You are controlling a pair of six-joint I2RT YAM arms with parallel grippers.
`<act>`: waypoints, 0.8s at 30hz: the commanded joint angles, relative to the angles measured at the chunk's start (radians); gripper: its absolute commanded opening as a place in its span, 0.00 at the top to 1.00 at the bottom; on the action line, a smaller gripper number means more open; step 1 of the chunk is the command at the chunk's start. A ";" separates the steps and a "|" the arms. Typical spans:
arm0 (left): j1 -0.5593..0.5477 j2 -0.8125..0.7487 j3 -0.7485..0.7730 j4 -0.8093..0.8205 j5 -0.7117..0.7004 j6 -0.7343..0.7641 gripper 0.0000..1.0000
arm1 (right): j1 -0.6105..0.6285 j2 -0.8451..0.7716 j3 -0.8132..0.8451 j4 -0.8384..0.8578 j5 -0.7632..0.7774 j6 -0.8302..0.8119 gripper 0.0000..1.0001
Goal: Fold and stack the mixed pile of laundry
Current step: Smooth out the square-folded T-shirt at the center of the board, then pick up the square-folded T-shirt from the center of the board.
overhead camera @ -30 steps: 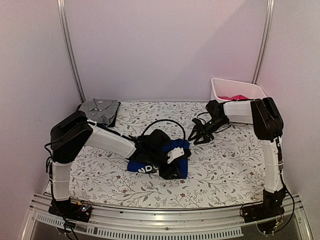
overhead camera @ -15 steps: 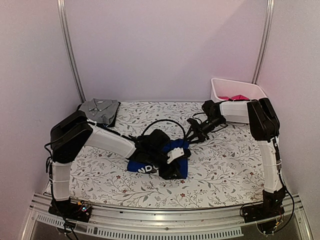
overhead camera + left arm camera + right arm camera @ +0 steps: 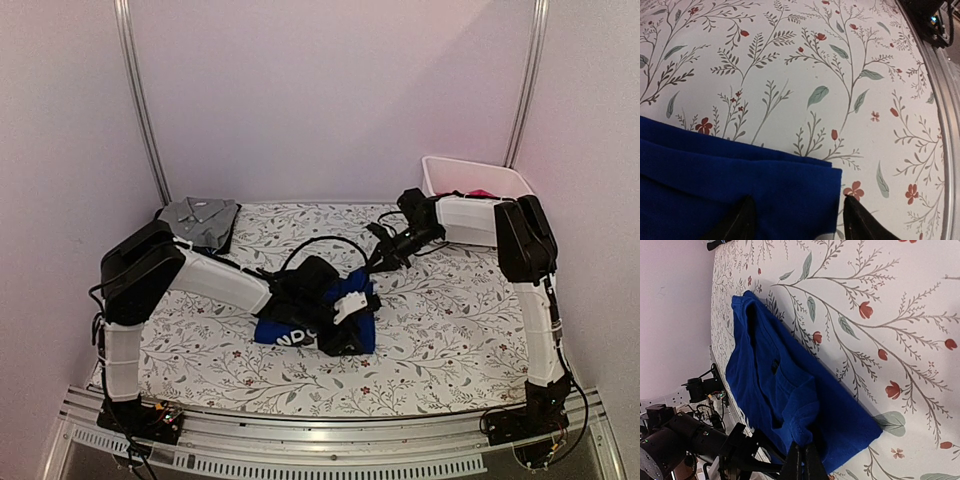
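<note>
White cloth printed with leafy twigs and small red flowers [image 3: 450,320] covers the counter, with pale pink walls behind it. The left jaws stand spread. Their two dark fingertips [image 3: 742,222] sit over the royal-blue garment [image 3: 715,190] close to its folded corner, and the cloth lies flat in the gap between them. The right jaws are pressed together, the fingers [image 3: 802,460] making one dark point at the edge of the same blue garment. Whether any cloth is caught there I cannot tell.

From above, the blue garment lies bunched in the middle of the counter, a little toward the near side, with its white print [image 3: 297,338] showing on its left part. The left arm [image 3: 215,280] stretches over it from the near left, and the right arm [image 3: 470,220] reaches in from the far right. A grey collared shirt [image 3: 200,218] lies flat at the far left corner, well apart from the blue garment. A white rectangular plastic bin [image 3: 440,175] stands at the far right corner with a magenta-pink garment [image 3: 480,193] inside it.
</note>
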 commanded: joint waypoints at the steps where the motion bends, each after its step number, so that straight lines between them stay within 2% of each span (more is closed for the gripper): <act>1: 0.009 0.029 0.023 -0.054 0.000 -0.045 0.40 | -0.016 0.041 0.035 0.073 0.093 -0.021 1.00; 6: 0.040 -0.015 0.052 -0.040 -0.023 -0.135 0.30 | -0.016 0.053 0.041 0.039 0.209 -0.074 0.98; 8: 0.058 -0.057 0.066 -0.042 -0.034 -0.171 0.25 | -0.016 0.049 0.060 0.024 0.250 -0.097 0.81; 12: 0.129 -0.176 0.061 -0.049 -0.039 -0.274 0.19 | -0.016 0.005 0.122 0.026 0.313 -0.095 0.54; 16: 0.239 -0.325 -0.018 -0.056 -0.060 -0.401 0.08 | -0.012 -0.075 0.173 0.055 0.365 -0.059 0.37; 19: 0.344 -0.427 -0.114 -0.052 -0.058 -0.515 0.01 | 0.008 -0.147 0.179 0.066 0.374 -0.039 0.32; 24: 0.509 -0.584 -0.299 -0.041 -0.048 -0.687 0.00 | 0.132 -0.222 0.153 0.068 0.386 -0.045 0.33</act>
